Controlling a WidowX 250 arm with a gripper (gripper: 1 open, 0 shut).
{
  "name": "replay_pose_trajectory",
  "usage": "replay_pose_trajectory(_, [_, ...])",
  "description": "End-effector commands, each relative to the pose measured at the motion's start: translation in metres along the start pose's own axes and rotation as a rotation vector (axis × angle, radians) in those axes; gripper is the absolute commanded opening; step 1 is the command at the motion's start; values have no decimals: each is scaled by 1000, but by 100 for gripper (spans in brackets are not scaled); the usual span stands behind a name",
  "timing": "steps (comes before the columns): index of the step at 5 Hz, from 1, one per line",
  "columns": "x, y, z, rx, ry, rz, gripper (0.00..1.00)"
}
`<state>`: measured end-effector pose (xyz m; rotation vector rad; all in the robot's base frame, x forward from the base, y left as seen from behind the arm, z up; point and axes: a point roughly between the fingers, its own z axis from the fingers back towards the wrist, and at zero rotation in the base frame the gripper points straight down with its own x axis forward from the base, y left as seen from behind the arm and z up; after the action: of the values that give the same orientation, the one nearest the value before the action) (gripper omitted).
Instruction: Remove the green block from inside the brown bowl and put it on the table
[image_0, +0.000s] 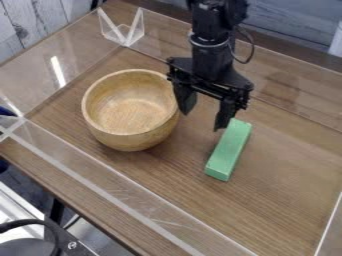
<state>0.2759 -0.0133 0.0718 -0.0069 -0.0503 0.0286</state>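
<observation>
- The block lay flat on the worktop, outside the bowl and to its right, clear of the bowl's wall.
- The gripper hung just above the block's far end, pointing down, with its fingers spread apart and nothing between them.
- One dark finger stood close over the block's far tip; whether it touched could not be told. The other finger was nearer the bowl's right rim.
- The block ran lengthwise from near the fingers toward the front left, slightly slanted to the worktop's edge.
- The block was a small, elongated rectangular bar, solid bright green, with flat faces and squared ends, shorter than the bowl was wide.
- The bowl was round, of light-brown wood, with thick walls and a pale, smooth, faintly speckled interior that held nothing.
- The worktop was brown with a fine wood grain, somewhat glossy, showing pale reflections.
- Clear acrylic walls stood along the worktop's edges, their rims catching the light as bright lines.
- The gripper and the arm above it were black, blocky and matte, with a cable looping beside the arm.
- A small clear angled piece stood at the far corner, well apart from bowl and block.
</observation>
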Motion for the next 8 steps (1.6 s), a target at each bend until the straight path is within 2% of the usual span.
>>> replay_pose_trajectory(1, [13, -3, 14, 11, -25, -23, 100])
replay_pose_trajectory(3, [5, 4, 26, 65, -66, -86, 100])
replay_pose_trajectory(4, [7, 10, 35, 74, -62, -77, 100])
replay_pose_trajectory(5, [16, 17, 47, 70, -97, -51, 100])
replay_pose_trajectory(6, [22, 29, 69, 73, -141, -14, 0])
replay_pose_trajectory(7, [16, 42, 82, 56, -140, 11, 100])
replay_pose_trajectory(8, [14, 51, 78, 40, -129, 47, 100])
